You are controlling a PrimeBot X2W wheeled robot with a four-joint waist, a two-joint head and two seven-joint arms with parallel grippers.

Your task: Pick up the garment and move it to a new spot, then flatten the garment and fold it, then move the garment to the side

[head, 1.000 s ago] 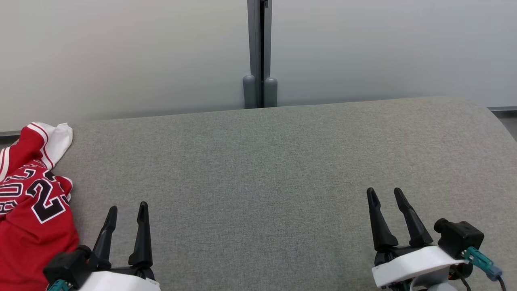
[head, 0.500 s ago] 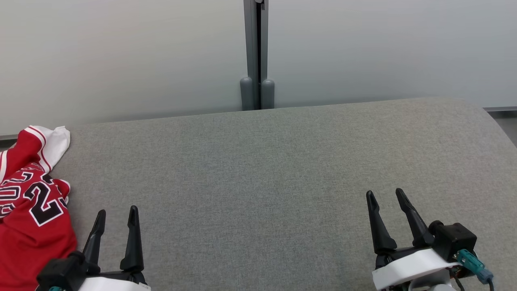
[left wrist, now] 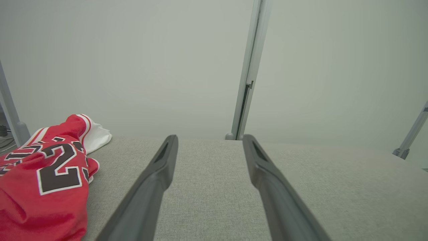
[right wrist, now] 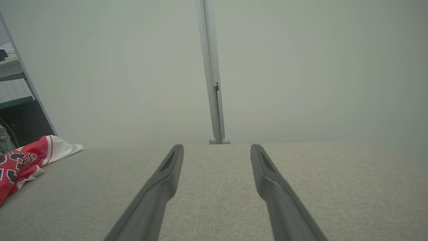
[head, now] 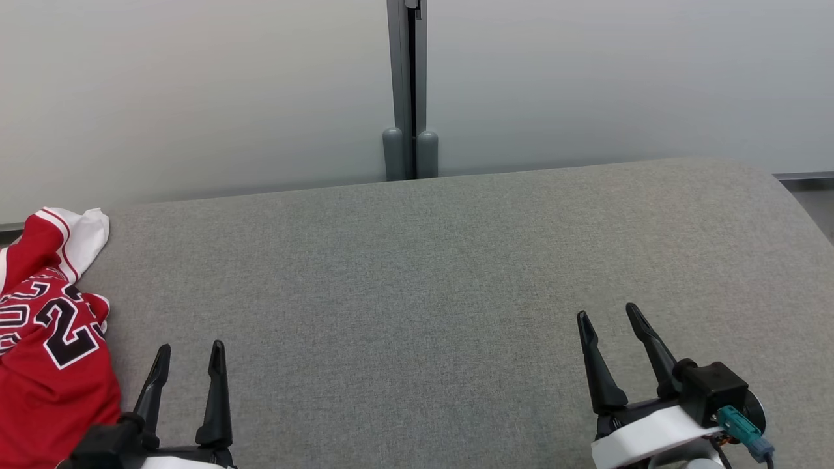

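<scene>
Lying crumpled at the far left edge of the grey fabric-covered table (head: 443,273), the red jersey with black-and-white numbers and white trim (head: 45,339) sits just beside the left gripper (head: 189,355), untouched. That gripper's jaws are spread and empty; the right gripper (head: 606,316), well apart from the cloth, is likewise spread with nothing between its fingers.
</scene>
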